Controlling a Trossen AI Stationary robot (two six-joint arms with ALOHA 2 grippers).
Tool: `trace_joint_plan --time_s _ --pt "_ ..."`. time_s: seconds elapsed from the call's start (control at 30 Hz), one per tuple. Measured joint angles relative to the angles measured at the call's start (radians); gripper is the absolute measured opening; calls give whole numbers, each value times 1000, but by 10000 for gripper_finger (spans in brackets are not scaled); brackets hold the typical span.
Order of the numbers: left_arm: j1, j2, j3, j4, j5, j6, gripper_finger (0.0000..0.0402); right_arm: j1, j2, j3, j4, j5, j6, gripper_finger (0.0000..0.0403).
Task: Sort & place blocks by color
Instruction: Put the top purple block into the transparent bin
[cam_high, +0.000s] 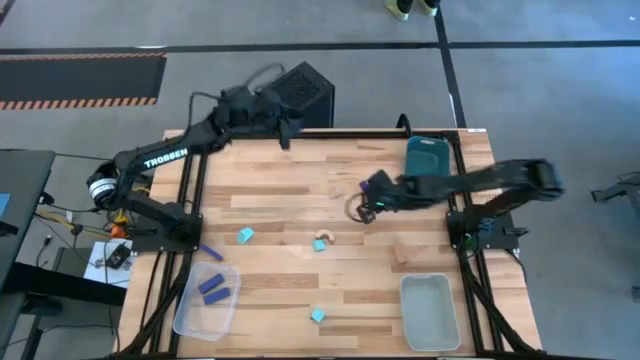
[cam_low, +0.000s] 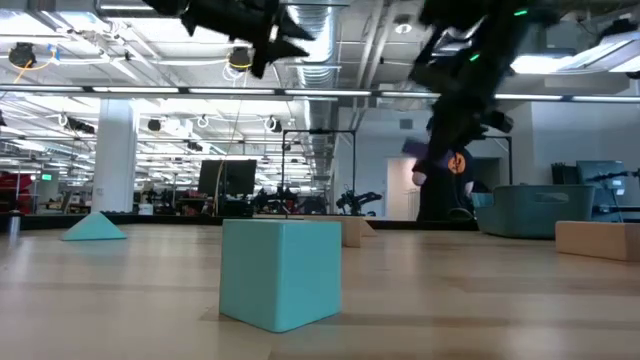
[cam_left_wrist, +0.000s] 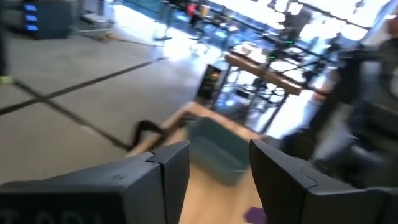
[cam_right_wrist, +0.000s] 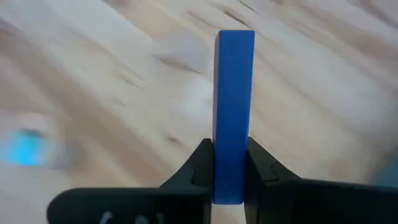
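We are holding a blue bar block (cam_right_wrist: 234, 112) in our right gripper (cam_right_wrist: 230, 163); the two dark fingers press on its flat sides near one end, so most of the bar sticks out past them. We think it is pinched low like this so the long end stays free and the bar can be set down or dropped without the fingers getting in the way. In the view from above, our right gripper (cam_high: 375, 205) is over the middle of the wooden table (cam_high: 300, 180), and in the low view the bar (cam_low: 418, 160) hangs up in the air, not touching the wood. Two more blue bars (cam_high: 214, 288) already lie in the clear bin (cam_high: 190, 318) at the near left corner, so we guess this one belongs there too, which is well apart from where it hangs now. Another blue bar (cam_high: 210, 251) lies on the table just beside that bin. Small teal cubes (cam_high: 245, 235) are scattered on the wood, and a tan arch (cam_high: 325, 238) sits near the middle. A teal bin (cam_high: 430, 157) and another clear bin (cam_high: 430, 312) wait on the right side. Our left gripper (cam_left_wrist: 214, 168) is raised over the far edge of the table with its fingers apart and nothing between them.
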Motion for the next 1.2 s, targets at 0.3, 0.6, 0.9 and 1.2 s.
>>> trace_joint_plan --time_s 0.3,0.6,0.9,1.2 --pt "-372 6 0 78 -160 31 203 187 -284 -205 307 -12 -13 44" --pt "-637 55 -1 89 -417 -69 206 279 -262 -203 636 -103 -190 44" --pt "-689 145 0 180 -460 -224 206 325 -197 -143 711 -68 -264 44" --pt "-675 150 0 149 -315 -252 211 324 -154 -72 740 -24 -324 44"
